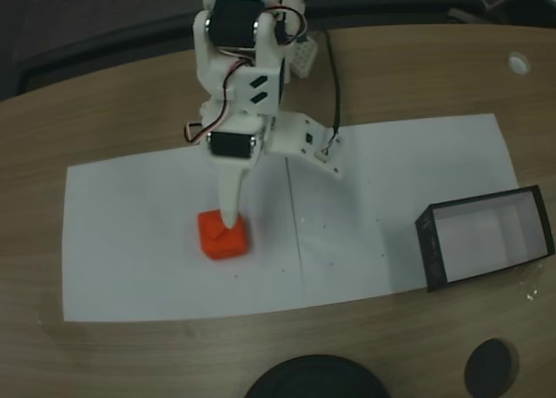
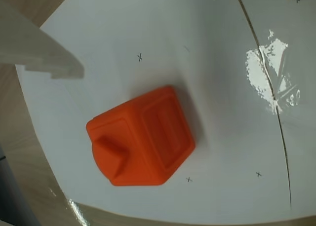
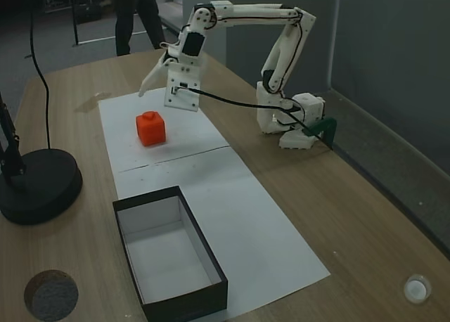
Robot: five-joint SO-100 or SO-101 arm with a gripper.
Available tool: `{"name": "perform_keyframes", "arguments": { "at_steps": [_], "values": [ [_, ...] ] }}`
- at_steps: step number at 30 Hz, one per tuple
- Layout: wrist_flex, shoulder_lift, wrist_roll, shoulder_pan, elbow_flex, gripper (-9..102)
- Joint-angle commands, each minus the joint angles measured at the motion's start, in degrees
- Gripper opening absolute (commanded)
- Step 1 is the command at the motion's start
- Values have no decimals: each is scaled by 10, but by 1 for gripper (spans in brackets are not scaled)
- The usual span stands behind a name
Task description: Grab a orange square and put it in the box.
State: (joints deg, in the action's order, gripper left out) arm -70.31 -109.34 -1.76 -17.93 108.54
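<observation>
One orange square (image 3: 150, 128), one box (image 3: 171, 256), apart

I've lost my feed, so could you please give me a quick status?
Gripper open, above the paper, holding nothing. Orange square on the paper, ungrasped. Box empty, path clear.

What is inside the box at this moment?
The box holds nothing visible: its pale floor is bare in both fixed views. The near wall hides a strip of floor in a fixed view. The orange square sits on the white paper.
</observation>
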Motion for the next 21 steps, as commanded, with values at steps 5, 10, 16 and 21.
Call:
{"name": "perform_keyframes", "arguments": {
  "at_steps": [5, 10, 16, 21],
  "values": [
    [-107, 180, -26, -42, -221, 33],
    [-109, 230, -31, -42, -258, 33],
    [-93, 269, -31, -38, -258, 33],
    [-87, 307, -31, -36, -258, 33]
  ]
}}
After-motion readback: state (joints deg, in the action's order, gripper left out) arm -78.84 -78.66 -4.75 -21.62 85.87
